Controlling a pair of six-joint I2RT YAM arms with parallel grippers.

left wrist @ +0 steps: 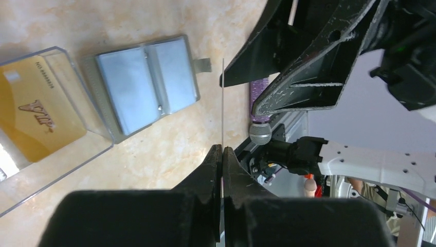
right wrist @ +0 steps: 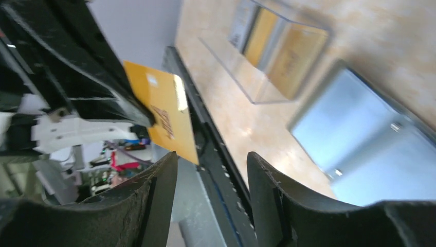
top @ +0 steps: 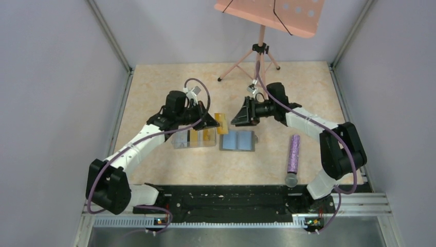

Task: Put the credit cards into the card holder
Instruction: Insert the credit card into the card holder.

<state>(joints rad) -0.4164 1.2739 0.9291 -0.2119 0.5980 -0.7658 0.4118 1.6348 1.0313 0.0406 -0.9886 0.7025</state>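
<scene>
Orange-yellow card (right wrist: 164,121); grey-blue card holder (top: 238,140); glittery purple tube (top: 293,153); marbled beige table (top: 154,87).

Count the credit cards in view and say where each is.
4. One orange card is pinched in the left gripper above the table. Two gold cards and one pale card lie in the clear box. Others may be hidden beneath them.
</scene>
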